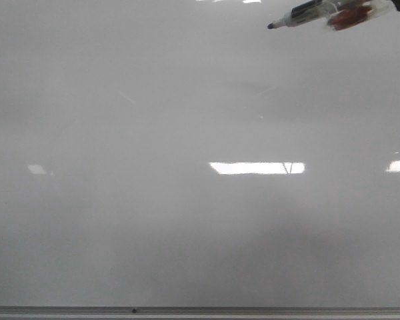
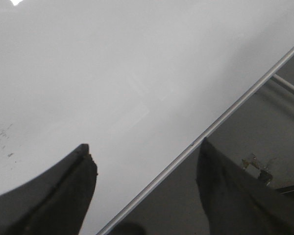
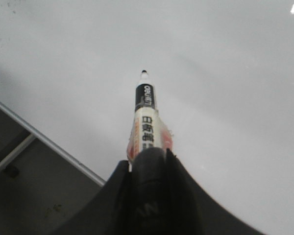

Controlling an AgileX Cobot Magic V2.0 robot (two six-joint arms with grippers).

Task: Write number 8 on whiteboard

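My right gripper (image 3: pixel 149 161) is clamped on the marker (image 3: pixel 146 120), its tip above the whiteboard (image 1: pixel 187 233). My left gripper (image 2: pixel 144 171) is spread apart.

We saw the whiteboard (image 1: pixel 187 233) lying open across nearly the whole front view, its face bare apart from light reflections. The only thing standing over it was the marker (image 1: pixel 313 13) near the board's far right corner, clamped in the right gripper (image 3: pixel 149 161), tip lifted off the board. The left gripper (image 2: pixel 142 191) hung with fingers spread above the board's metal edge strip (image 1: pixel 200 311), nothing between them.
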